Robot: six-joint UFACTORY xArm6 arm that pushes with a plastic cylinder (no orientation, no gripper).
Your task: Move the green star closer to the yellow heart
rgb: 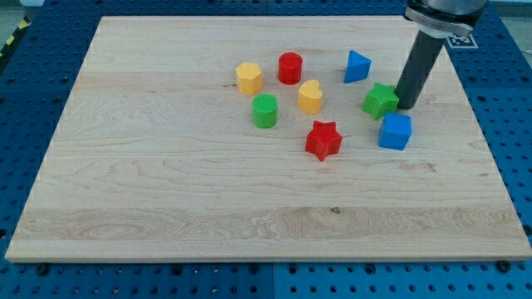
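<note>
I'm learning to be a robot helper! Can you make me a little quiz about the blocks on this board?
1. True or false: my tip is at the view's right side of the green star.
2. Which block lies nearest the yellow heart? A) blue cube B) red cylinder C) blue triangle
3. Fill in: below the yellow heart in the view sits a red ____.

Key: 1 true, 2 B, 3 star.
</note>
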